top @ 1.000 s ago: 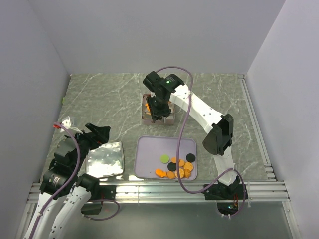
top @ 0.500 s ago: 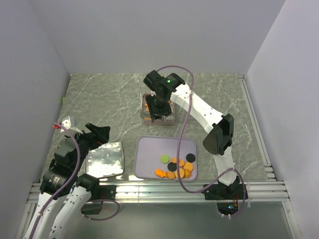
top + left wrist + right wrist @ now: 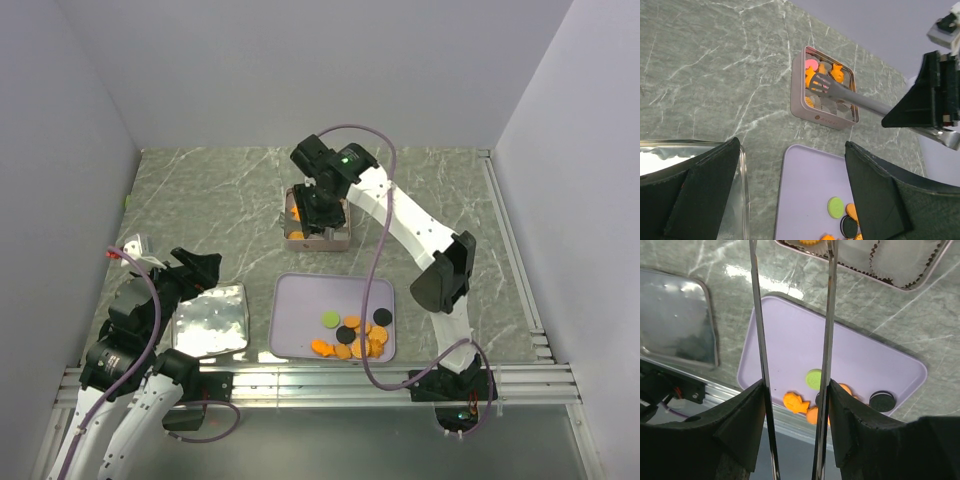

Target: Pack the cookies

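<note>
Nearest, along the bottom of the top view, an aluminium rail edges the table. At lower left the left gripper hangs by the far edge of a shiny metal pan, its black fingers spread wide with nothing between them. Right of the pan, across a strip of bare marble, lies a lavender tray with rounded corners. The cookies are bunched in its near right corner, orange ones with a green round and black rounds, and its left third is bare. Beyond another strip of marble the square tin holds more orange cookies, a pink round and white paper cups. A small mark on its near wall is too small to read. The right gripper reaches over the tin's far left part, its long thin blades parted, with nothing seen gripped. Green-grey marbled surface runs wide to the left of the tin, and pale walls close three sides.
</note>
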Robot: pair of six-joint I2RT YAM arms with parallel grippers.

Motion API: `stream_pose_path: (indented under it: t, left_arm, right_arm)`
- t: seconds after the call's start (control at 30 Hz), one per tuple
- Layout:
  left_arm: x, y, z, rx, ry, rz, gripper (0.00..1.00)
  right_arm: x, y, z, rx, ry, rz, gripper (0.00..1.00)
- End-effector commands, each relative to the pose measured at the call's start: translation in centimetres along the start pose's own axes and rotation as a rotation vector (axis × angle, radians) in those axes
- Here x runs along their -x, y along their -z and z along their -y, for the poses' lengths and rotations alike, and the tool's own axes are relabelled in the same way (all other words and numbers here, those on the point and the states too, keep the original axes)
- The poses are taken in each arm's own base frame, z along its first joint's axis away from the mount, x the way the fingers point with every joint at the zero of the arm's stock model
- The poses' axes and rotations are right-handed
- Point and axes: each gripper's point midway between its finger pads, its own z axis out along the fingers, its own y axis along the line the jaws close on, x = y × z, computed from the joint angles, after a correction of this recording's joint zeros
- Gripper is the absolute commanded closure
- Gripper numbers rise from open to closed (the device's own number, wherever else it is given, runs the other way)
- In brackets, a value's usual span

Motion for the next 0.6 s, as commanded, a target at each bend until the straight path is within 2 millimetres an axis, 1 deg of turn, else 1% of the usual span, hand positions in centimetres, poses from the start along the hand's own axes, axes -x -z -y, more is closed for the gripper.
stream_pose_path:
  t: [0.0,0.07,0.1,0.13,0.17,0.2,0.23,0.27,0.3,0.33,0.37,0.4,0.43,0.47,0.5,0.53,0.57]
  left_arm:
    - [1.0,0.4,0.7,-0.022,0.009,0.027,0.08]
    - [0.9,0.3,0.7,-0.02,0.009,0.026,0.1]
    - [0.9,0.3,0.7,-0.021,0.007,0.026,0.11]
    - [0.9,0.3,0.7,-0.023,0.006,0.026,0.11]
    - [0.9,0.3,0.7,-0.028,0.003,0.026,0.12]
    - [0.9,0.3,0.8,-0.032,0.002,0.027,0.13]
    - [0.9,0.3,0.9,-0.037,0.002,0.026,0.14]
    - [0.8,0.3,0.9,-0.041,0.001,0.023,0.14]
    - [0.8,0.3,1.0,-0.043,0.0,0.024,0.15]
    - [0.7,0.3,1.0,-0.043,0.001,0.021,0.15]
    - [0.7,0.3,0.9,-0.04,0.002,0.019,0.16]
    - [0.6,0.1,0.8,-0.031,0.003,0.012,0.16]
    - [0.5,0.1,0.9,-0.032,0.002,0.007,0.16]
    - [0.5,0.0,0.9,-0.035,0.001,0.005,0.17]
    - [0.5,0.0,1.0,-0.034,0.0,0.002,0.17]
    - [0.4,-0.1,0.9,-0.027,-0.002,-0.004,0.18]
    - [0.3,-0.2,0.8,-0.024,-0.001,-0.005,0.19]
  right_arm:
    - [-0.3,6.2,0.8,0.018,-0.028,0.086,0.43]
    - [-1.0,6.4,1.1,0.013,-0.037,0.077,0.43]
    - [-1.4,7.3,1.1,0.024,-0.039,0.092,0.43]
    - [-2.0,7.0,1.7,-0.009,-0.043,0.083,0.43]
    - [-2.4,7.2,1.9,-0.012,-0.043,0.084,0.43]
    - [-3.0,8.1,1.9,-0.006,-0.039,0.095,0.43]
    - [-3.4,8.2,2.0,-0.012,-0.037,0.101,0.43]
    - [-4.5,7.7,2.3,-0.03,-0.036,0.073,0.43]
    - [-5.2,8.4,2.4,-0.025,-0.034,0.082,0.43]
    - [-5.9,8.4,2.2,-0.028,-0.021,0.081,0.43]
    - [-7.2,7.6,2.8,-0.057,-0.018,0.048,0.43]
    - [-8.1,8.1,2.9,-0.057,-0.01,0.055,0.43]
    - [-9.2,8.0,2.7,-0.064,0.012,0.044,0.43]
    - [-10.7,7.2,3.4,-0.099,0.016,0.012,0.43]
    - [-11.5,7.7,3.5,-0.091,0.023,0.019,0.43]
    - [-12.4,7.5,3.6,-0.095,0.029,0.013,0.43]
    - [-14.1,6.6,4.0,-0.119,0.035,-0.026,0.43]
